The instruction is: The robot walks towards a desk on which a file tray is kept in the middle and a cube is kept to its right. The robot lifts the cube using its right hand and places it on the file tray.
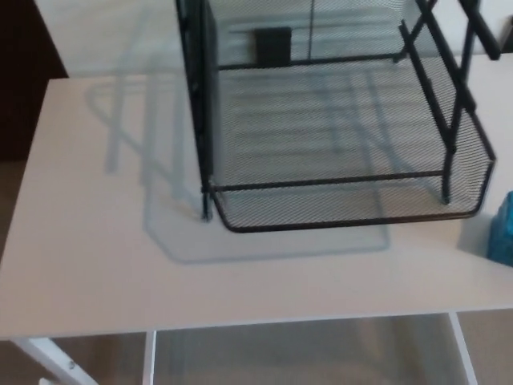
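Black mesh file tray (345, 210) empty; cube (504, 230) beside it.

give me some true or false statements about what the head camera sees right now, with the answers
1. Only a sliver of the blue cube shows, at the picture's right edge. True.
2. The cube lies inside the file tray. False: it sits on the desk, to the right of the tray.
3. Neither robot hand is in view. True.
4. The tray is solid white plastic. False: it is black wire mesh.
5. The desk top is dark. False: it is white.
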### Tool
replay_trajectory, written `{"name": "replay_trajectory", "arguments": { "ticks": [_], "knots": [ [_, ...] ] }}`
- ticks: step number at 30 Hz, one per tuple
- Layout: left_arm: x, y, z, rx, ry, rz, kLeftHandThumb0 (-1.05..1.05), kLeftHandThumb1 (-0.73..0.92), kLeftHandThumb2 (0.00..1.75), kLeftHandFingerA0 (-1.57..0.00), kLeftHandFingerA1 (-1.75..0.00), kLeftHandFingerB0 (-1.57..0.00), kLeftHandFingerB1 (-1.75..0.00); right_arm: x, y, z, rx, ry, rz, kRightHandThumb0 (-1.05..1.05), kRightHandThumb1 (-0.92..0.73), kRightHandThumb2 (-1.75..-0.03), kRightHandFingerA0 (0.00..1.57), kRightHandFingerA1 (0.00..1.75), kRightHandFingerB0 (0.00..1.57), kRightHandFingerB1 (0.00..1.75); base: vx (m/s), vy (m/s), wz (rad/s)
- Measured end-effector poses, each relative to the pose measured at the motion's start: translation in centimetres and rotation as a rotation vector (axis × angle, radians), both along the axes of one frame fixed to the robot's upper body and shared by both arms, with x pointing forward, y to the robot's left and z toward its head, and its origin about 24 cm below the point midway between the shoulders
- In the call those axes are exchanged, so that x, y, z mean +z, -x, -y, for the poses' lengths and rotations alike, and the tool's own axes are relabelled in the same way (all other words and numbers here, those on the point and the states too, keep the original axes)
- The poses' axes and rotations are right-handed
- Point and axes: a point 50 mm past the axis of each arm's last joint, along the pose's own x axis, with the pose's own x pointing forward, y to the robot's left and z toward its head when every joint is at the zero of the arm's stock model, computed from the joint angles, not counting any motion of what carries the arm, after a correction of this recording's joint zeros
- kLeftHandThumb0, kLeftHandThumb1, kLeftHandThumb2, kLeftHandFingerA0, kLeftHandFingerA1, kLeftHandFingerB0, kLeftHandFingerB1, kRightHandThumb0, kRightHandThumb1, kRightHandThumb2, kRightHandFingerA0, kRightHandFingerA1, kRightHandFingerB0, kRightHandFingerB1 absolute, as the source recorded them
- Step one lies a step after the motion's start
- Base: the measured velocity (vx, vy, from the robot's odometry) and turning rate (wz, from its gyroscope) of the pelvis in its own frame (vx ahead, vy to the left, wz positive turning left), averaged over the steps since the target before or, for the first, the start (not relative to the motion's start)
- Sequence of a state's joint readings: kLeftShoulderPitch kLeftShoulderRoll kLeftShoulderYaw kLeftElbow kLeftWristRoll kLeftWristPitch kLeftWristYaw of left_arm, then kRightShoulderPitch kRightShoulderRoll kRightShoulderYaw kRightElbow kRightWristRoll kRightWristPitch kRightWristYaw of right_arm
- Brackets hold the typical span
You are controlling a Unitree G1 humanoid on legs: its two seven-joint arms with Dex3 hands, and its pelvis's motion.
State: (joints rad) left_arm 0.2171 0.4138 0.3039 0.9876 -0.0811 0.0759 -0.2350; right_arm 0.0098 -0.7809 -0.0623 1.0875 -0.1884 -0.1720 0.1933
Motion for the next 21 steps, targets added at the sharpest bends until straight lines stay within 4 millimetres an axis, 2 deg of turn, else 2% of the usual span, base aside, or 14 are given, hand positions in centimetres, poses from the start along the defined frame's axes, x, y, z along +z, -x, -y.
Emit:
{"name": "replay_trajectory", "arguments": {
  "ticks": [4, 5, 6, 7, 8, 9, 12, 13, 14, 15, 17, 18, 20, 21],
  "knots": [
    [0.3, -0.3, -0.2, -0.027, -0.041, 0.010, -0.58, 0.76, 0.68, -0.14, -0.34, -0.03, -0.12, 0.2, -0.1, 0.2, -0.036, -0.011, 0.042, -0.65, -0.67, -0.62, 0.43, 0.40, 0.07, 0.21, 0.01, 0.252, 0.05],
    [0.6, -0.4, -0.5, -0.032, -0.058, 0.018, -0.66, 0.63, 0.92, -0.07, -0.43, 0.00, -0.19, 0.3, 0.0, 0.3, -0.052, -0.013, 0.055, -0.70, -0.72, -0.62, 0.48, 0.44, 0.02, 0.21, -0.03, 0.208, 0.05],
    [0.8, -0.5, -0.8, -0.037, -0.073, 0.027, -0.62, 0.75, 0.69, -0.13, -0.33, -0.05, -0.08, 0.3, 0.2, 0.5, -0.074, -0.017, 0.068, -0.77, -0.59, -0.95, 0.61, 0.65, 0.02, 0.24, -0.03, 0.144, 0.03],
    [0.9, -0.6, -0.9, -0.038, -0.080, 0.031, -0.73, 0.64, 0.94, -0.03, -0.36, 0.00, -0.14, 0.4, 0.3, 0.6, -0.087, -0.021, 0.076, -0.67, -0.50, -0.83, 0.32, 0.59, 0.05, 0.33, 0.00, 0.136, -0.07],
    [1.0, -0.6, -1.0, -0.038, -0.084, 0.037, -0.72, 0.63, 0.94, -0.06, -0.39, 0.00, -0.15, 0.4, 0.5, 0.7, -0.106, -0.028, 0.092, -0.55, -0.59, -0.58, 0.25, 0.46, 0.08, 0.33, -0.01, 0.054, 0.07],
    [1.1, -0.7, -1.1, -0.037, -0.086, 0.039, -0.75, 0.63, 0.93, -0.05, -0.37, -0.04, -0.13, 0.4, 0.5, 0.7, -0.126, -0.044, 0.117, -0.62, -0.47, -0.78, 0.33, 0.54, 0.04, 0.39, 0.01, 0.017, 0.09],
    [1.1, -0.9, -1.1, -0.039, -0.086, 0.049, -0.73, 0.63, 0.95, -0.06, -0.45, 0.00, -0.15, 1.0, 0.6, 1.1, -0.189, -0.075, 0.206, -0.62, -0.49, -0.81, 0.31, 0.54, 0.04, 0.32, -0.01, -0.014, 0.06],
    [1.2, -1.0, -1.1, -0.041, -0.087, 0.053, -0.65, 0.82, 0.67, -0.15, -0.34, 0.00, -0.15, 1.2, 0.6, 1.2, -0.209, -0.085, 0.234, -0.63, -0.51, -0.81, 0.45, 0.57, 0.05, 0.32, -0.09, -0.059, 0.03],
    [1.2, -1.0, -1.1, -0.043, -0.088, 0.056, -0.67, 0.83, 0.66, -0.19, -0.35, 0.00, -0.12, 1.4, 0.7, 1.3, -0.226, -0.091, 0.254, -0.69, -0.52, -0.84, 0.53, 0.58, 0.05, 0.35, -0.09, -0.069, 0.02],
    [1.3, -1.1, -1.1, -0.049, -0.091, 0.060, -0.77, 0.65, 0.97, -0.05, -0.42, -0.03, -0.15, 1.6, 0.8, 1.5, -0.248, -0.099, 0.281, -0.71, -0.53, -0.85, 0.64, 0.61, 0.06, 0.36, -0.07, -0.088, 0.01],
    [1.6, -1.2, -1.3, -0.063, -0.102, 0.065, -0.77, 0.65, 0.97, -0.05, -0.42, -0.03, -0.15, 1.9, 1.2, 1.7, -0.289, -0.103, 0.325, -0.71, -0.53, -0.85, 0.64, 0.61, 0.06, 0.36, -0.04, -0.088, -0.01],
    [1.8, -1.1, -1.5, -0.066, -0.107, 0.063, -0.78, 0.64, 0.94, -0.06, -0.38, -0.05, -0.12, 1.9, 1.4, 1.7, -0.304, -0.103, 0.338, -0.61, -0.47, -0.78, 0.26, 0.51, 0.05, 0.37, -0.02, -0.082, 0.00],
    [1.9, -1.1, -1.6, -0.068, -0.110, 0.064, -0.75, 0.64, 0.95, -0.05, -0.40, -0.03, -0.14, 1.7, 1.7, 1.7, -0.351, -0.130, 0.371, -0.63, -0.48, -0.79, 0.36, 0.56, 0.05, 0.40, 0.00, -0.041, -0.01],
    [1.9, -1.2, -1.6, -0.068, -0.110, 0.066, -0.77, 0.65, 0.96, -0.09, -0.46, 0.00, -0.13, 1.6, 1.7, 1.6, -0.367, -0.146, 0.384, -0.53, -0.59, -0.60, 0.17, 0.43, 0.08, 0.30, 0.00, 0.000, 0.00]
  ]
}}
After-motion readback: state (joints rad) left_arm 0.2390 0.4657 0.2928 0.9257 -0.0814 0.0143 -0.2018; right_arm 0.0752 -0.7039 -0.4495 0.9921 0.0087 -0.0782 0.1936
